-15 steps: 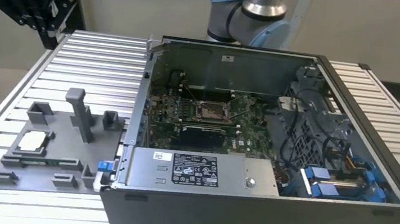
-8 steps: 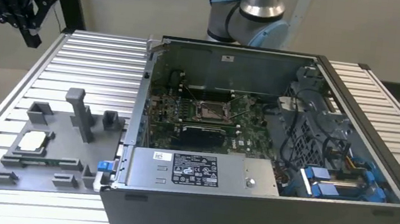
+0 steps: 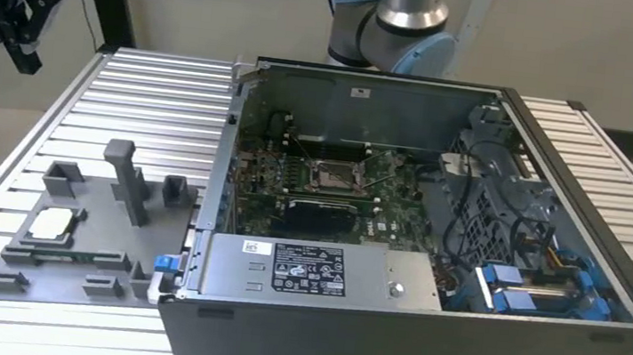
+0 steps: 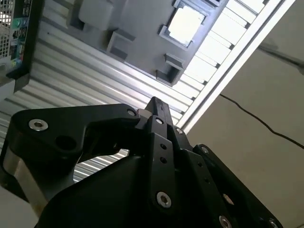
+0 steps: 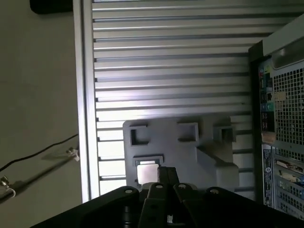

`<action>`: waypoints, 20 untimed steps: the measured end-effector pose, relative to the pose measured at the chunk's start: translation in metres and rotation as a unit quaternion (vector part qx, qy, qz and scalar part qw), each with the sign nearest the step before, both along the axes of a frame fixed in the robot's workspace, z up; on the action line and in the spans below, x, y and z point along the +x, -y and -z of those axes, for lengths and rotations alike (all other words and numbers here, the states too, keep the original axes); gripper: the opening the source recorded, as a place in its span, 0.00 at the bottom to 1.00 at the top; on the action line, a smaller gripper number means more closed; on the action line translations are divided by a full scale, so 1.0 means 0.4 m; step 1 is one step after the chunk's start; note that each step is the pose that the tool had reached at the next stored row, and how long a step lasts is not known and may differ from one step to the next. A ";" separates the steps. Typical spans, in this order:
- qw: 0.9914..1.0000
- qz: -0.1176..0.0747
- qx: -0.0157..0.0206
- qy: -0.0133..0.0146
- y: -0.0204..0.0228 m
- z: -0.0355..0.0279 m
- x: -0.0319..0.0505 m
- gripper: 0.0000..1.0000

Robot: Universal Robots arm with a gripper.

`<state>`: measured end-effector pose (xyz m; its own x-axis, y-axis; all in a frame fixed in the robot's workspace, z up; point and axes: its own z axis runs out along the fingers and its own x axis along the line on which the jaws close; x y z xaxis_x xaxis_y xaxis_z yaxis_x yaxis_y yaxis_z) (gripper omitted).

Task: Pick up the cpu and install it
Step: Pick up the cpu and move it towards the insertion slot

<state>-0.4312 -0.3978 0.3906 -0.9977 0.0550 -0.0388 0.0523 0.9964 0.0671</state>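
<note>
Just one cpu point(image 3: 53, 224), it sits in the one grey fixture point(image 3: 132, 253) beside one open case point(image 3: 392, 352); end effector point(image 3: 26, 60) pressed together, empty, hovers well above the cpu

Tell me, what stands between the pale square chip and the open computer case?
In the exterior view, a tall grey post and a smaller grey block, both on the fixture plate, stand between the cpu and the computer case.

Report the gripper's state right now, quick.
Gripper: closed. It is not holding the cpu, which lies in the grey fixture.
</note>
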 end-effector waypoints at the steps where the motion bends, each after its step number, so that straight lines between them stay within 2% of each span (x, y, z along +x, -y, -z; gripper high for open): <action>1: 1.000 -0.001 0.002 0.000 0.001 0.001 -0.005 0.00; 5: 1.000 -0.013 0.007 0.000 0.003 0.002 -0.019 0.00; 12: 0.999 -0.039 0.008 0.000 0.008 0.003 -0.033 0.00; 16: 0.999 -0.045 0.008 0.000 0.019 0.004 -0.037 0.00; 20: 0.999 -0.047 0.008 0.000 0.037 0.004 -0.038 0.00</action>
